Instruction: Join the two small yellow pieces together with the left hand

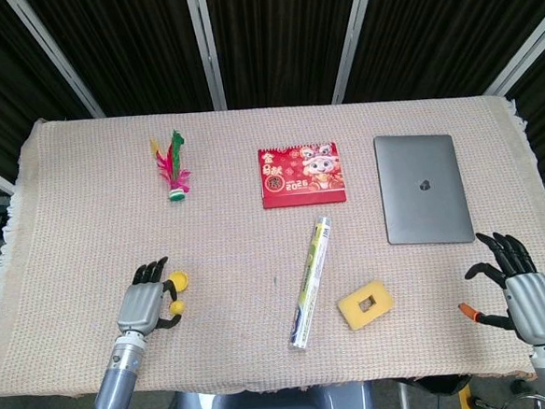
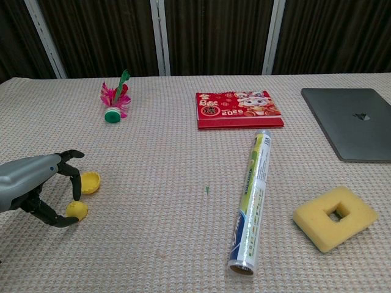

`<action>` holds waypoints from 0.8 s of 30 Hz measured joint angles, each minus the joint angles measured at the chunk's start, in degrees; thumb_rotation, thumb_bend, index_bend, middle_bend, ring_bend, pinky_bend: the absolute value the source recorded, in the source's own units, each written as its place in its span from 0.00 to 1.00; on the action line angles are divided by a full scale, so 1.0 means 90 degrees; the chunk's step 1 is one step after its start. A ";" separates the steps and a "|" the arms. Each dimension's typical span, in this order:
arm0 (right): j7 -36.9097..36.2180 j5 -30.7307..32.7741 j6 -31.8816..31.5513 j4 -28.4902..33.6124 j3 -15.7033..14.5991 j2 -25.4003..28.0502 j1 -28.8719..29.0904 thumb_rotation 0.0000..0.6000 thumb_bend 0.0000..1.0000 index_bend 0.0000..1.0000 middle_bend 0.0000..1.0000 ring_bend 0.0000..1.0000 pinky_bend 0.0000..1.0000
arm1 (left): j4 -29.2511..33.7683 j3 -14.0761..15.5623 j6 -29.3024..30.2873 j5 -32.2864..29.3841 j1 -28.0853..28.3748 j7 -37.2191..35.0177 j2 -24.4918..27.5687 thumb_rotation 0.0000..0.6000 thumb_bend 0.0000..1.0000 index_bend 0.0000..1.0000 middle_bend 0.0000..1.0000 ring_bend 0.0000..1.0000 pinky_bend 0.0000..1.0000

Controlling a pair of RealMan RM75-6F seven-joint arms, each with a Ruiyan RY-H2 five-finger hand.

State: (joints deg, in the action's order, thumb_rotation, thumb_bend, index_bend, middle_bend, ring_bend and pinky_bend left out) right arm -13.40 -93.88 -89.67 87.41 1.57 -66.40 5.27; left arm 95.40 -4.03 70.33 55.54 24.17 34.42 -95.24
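Note:
Two small yellow pieces lie near the table's front left. One is an open cup [image 2: 90, 182] [image 1: 180, 282] resting on the cloth. The other, rounder piece [image 2: 76, 210] [image 1: 176, 308] sits just in front of it. My left hand [image 2: 36, 186] [image 1: 147, 307] reaches in from the left and pinches the rounder piece between its thumb below and a finger on top, with the piece low on the cloth. My right hand [image 1: 522, 290] rests at the front right edge with its fingers spread, holding nothing.
A rolled tube [image 2: 252, 198] lies mid-table, with a yellow sponge with a square hole [image 2: 335, 217] to its right. A red calendar [image 2: 238, 108], a grey laptop [image 2: 354, 122] and a feathered shuttlecock [image 2: 114, 101] sit further back. The right hand's thumb has an orange tip.

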 measured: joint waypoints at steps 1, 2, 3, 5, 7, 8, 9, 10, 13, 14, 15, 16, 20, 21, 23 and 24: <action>-0.0004 0.0000 0.0001 -0.0002 0.0000 0.0001 0.0000 1.00 0.00 0.48 0.08 0.00 0.00 | -0.0003 -0.0011 -0.0008 -0.0019 0.0006 0.0001 -0.0010 1.00 0.21 0.50 0.00 0.00 0.00; -0.0006 0.0001 0.0004 -0.0004 0.0000 0.0001 0.0001 1.00 0.00 0.48 0.08 0.00 0.00 | -0.0005 -0.0022 -0.0009 -0.0030 0.0011 0.0004 -0.0019 1.00 0.21 0.50 0.00 0.00 0.00; -0.0007 0.0002 0.0006 -0.0004 0.0001 0.0001 0.0003 1.00 0.00 0.48 0.08 0.00 0.00 | -0.0011 -0.0027 -0.0004 -0.0028 0.0018 0.0011 -0.0027 1.00 0.21 0.50 0.00 0.00 0.00; -0.0008 0.0006 0.0009 -0.0002 0.0002 0.0002 0.0003 1.00 0.00 0.48 0.08 0.00 0.00 | -0.0010 -0.0025 -0.0005 -0.0023 0.0022 0.0008 -0.0030 1.00 0.22 0.50 0.00 0.00 0.00; -0.0006 0.0007 0.0005 0.0003 0.0002 0.0002 0.0001 1.00 0.00 0.48 0.08 0.00 0.00 | -0.0008 -0.0025 -0.0012 -0.0021 0.0027 0.0005 -0.0022 1.00 0.23 0.50 0.00 0.00 0.00; -0.0003 0.0007 0.0002 0.0006 0.0003 0.0002 -0.0001 1.00 0.00 0.48 0.08 0.00 0.00 | -0.0007 -0.0027 -0.0012 -0.0024 0.0028 0.0005 -0.0017 1.00 0.24 0.50 0.00 0.00 0.00; 0.0000 0.0003 -0.0005 0.0008 0.0003 0.0002 -0.0003 1.00 0.00 0.48 0.08 0.00 0.00 | -0.0002 -0.0029 -0.0010 -0.0029 0.0029 0.0003 -0.0014 1.00 0.24 0.50 0.00 0.00 0.00; 0.0004 -0.0001 -0.0009 0.0008 0.0002 0.0001 -0.0005 1.00 0.00 0.48 0.08 0.00 0.00 | 0.0006 -0.0031 -0.0008 -0.0034 0.0028 0.0001 -0.0011 1.00 0.24 0.50 0.00 0.00 0.00; 0.0014 -0.0011 -0.0012 0.0005 0.0000 0.0000 -0.0004 1.00 0.00 0.48 0.08 0.00 0.00 | 0.0017 -0.0020 0.0001 -0.0040 0.0025 0.0014 -0.0006 1.00 0.26 0.50 0.00 0.00 0.00; 0.0013 -0.0010 -0.0008 0.0007 -0.0001 0.0001 -0.0004 1.00 0.00 0.48 0.08 0.00 0.00 | 0.0022 -0.0014 0.0001 -0.0045 0.0024 0.0020 -0.0004 1.00 0.27 0.50 0.00 0.00 0.00; 0.0008 -0.0009 -0.0008 0.0007 -0.0002 0.0001 -0.0004 1.00 0.00 0.48 0.08 0.00 0.00 | 0.0033 -0.0012 0.0001 -0.0060 0.0023 0.0024 -0.0004 1.00 0.28 0.51 0.00 0.00 0.00; 0.0003 -0.0008 -0.0013 0.0006 0.0000 0.0000 -0.0006 1.00 0.00 0.48 0.08 0.00 0.00 | 0.0041 -0.0011 0.0002 -0.0071 0.0022 0.0027 -0.0005 1.00 0.28 0.51 0.00 0.00 0.00; -0.0002 -0.0006 -0.0008 0.0002 0.0000 0.0001 -0.0005 1.00 0.00 0.48 0.07 0.00 0.00 | 0.0050 -0.0010 0.0031 -0.0069 0.0027 0.0063 -0.0020 1.00 0.31 0.52 0.00 0.00 0.00; -0.0004 -0.0005 -0.0006 0.0003 0.0000 0.0001 -0.0004 1.00 0.00 0.48 0.07 0.00 0.00 | 0.0050 -0.0011 0.0045 -0.0055 0.0029 0.0069 -0.0024 1.00 0.32 0.53 0.00 0.00 0.00; -0.0002 -0.0005 -0.0008 0.0001 0.0003 0.0001 -0.0003 1.00 0.00 0.48 0.07 0.00 0.00 | 0.0053 -0.0015 0.0070 -0.0032 0.0033 0.0079 -0.0022 1.00 0.32 0.53 0.00 0.00 0.00; 0.0000 -0.0005 -0.0008 0.0002 0.0003 0.0001 -0.0003 1.00 0.00 0.48 0.07 0.00 0.00 | 0.0059 -0.0024 0.0091 -0.0013 0.0034 0.0078 -0.0016 1.00 0.32 0.53 0.00 0.00 0.00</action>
State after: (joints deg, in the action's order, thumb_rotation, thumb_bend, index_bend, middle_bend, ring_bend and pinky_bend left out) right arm -13.40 -93.93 -89.75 87.43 1.60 -66.39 5.25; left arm 95.93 -4.25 71.15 55.42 24.48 35.13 -95.38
